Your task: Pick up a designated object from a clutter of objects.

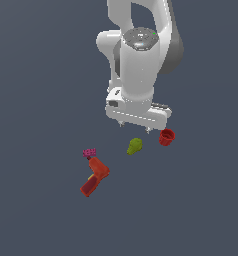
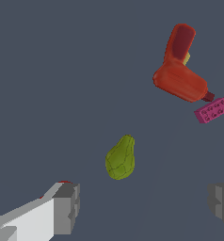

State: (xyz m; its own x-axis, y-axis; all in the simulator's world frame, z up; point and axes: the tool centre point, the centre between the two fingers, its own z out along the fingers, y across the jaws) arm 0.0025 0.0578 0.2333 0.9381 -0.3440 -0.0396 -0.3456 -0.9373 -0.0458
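Wrist view | end effector (image 2: 144, 207) spread wide | pear-like lump (image 2: 120, 158) free

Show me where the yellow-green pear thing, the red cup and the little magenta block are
yellow-green pear-shaped object (image 2: 120, 159): wrist view, on its wide lower body.
red cup (image 1: 166, 136): exterior view, on its outer wall.
magenta studded block (image 2: 212, 110): wrist view, on its studded face, beside the drill-shaped object's tip.

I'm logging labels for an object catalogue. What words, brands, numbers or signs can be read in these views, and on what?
None can be read. The pear-like lump, red cup, drill-shaped object, magenta studded block and the gripper all show plain surfaces without lettering.
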